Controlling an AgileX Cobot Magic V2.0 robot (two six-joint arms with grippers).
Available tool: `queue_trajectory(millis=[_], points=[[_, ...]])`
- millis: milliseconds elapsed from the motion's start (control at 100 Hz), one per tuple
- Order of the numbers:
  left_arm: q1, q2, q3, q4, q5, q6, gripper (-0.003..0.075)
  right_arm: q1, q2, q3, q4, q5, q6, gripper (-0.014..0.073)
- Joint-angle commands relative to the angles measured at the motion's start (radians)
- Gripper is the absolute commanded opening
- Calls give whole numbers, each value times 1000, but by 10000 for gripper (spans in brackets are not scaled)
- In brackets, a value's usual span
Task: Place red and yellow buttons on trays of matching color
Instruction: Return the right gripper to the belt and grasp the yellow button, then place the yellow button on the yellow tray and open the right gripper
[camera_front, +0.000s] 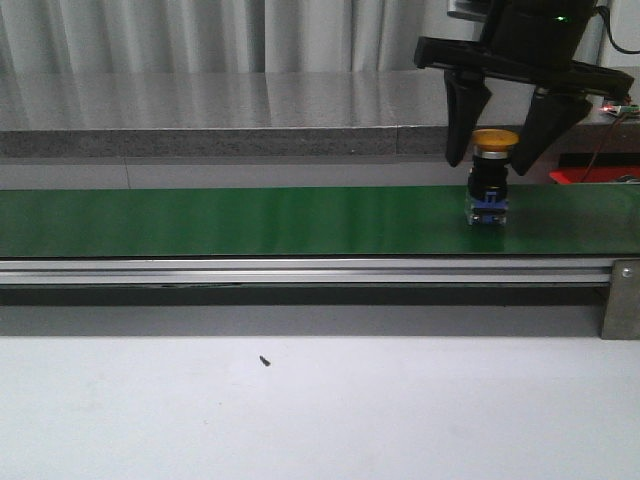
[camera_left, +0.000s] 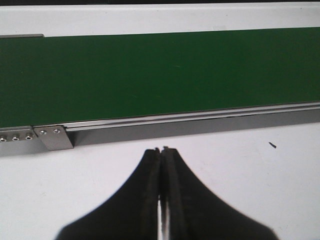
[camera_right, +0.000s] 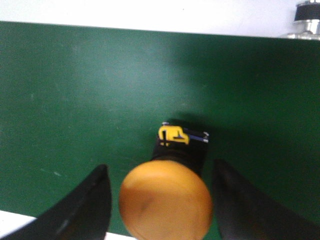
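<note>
Fingers (camera_front: 458, 125) of right gripper (camera_front: 492, 150) straddle yellow button (camera_front: 489, 176) on green belt (camera_front: 250, 220).

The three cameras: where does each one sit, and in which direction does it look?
Front view: low at the table edge, facing forward across the green belt; the right gripper straddles the yellow button.
Left wrist view: on the left arm, facing the belt over the white table; left gripper shut.
Right wrist view: above the button, its fingers open.
Front and right wrist views share the button and belt.
</note>
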Motion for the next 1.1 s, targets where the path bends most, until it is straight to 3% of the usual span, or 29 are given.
queue_trajectory(millis=[0, 140, 500, 1090], points=[[-6, -1, -25, -27, -62, -5, -20, -2, -50, -24, -15, -16, 2, 279], [-6, -1, -25, -27, -62, -5, -20, -2, -53, -24, -24, -15, 1, 160], [-6, -1, -25, -27, -62, -5, -20, -25, -202, 9, -144, 46, -17, 162], [-6, -1, -25, -27, -62, -5, -20, -350, -486, 356, -154, 25, -99, 162]])
